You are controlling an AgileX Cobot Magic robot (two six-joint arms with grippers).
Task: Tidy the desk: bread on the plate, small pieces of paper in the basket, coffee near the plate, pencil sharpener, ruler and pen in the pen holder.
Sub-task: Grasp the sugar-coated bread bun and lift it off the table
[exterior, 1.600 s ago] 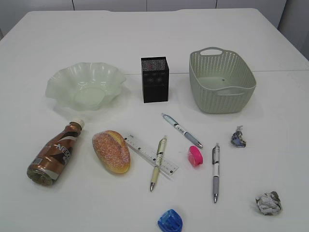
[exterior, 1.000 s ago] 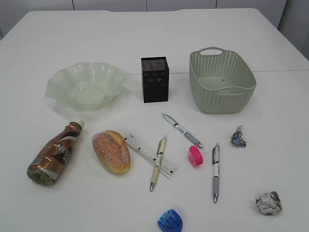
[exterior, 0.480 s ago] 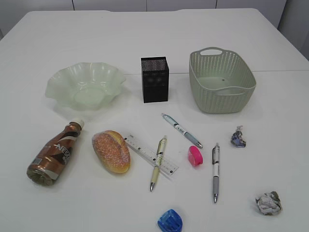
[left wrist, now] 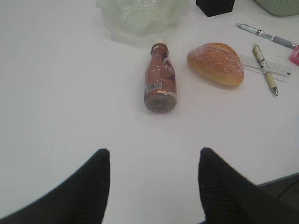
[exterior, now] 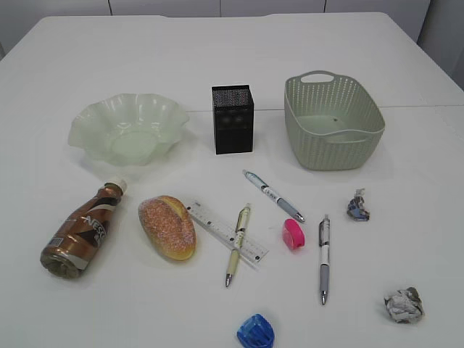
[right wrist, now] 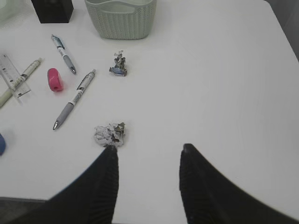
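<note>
On the desk the bread lies between the toppled coffee and the ruler. Three pens lie nearby, one across the ruler. A pink pencil sharpener and a blue one sit near the front. Two paper pieces lie at the right. The plate, pen holder and basket stand behind, all empty as far as I can see. My left gripper hangs open short of the coffee. My right gripper is open, its left fingertip beside a paper ball.
Neither arm shows in the exterior view. The desk's right edge runs past the right gripper. Bare tabletop lies between the left gripper and the coffee.
</note>
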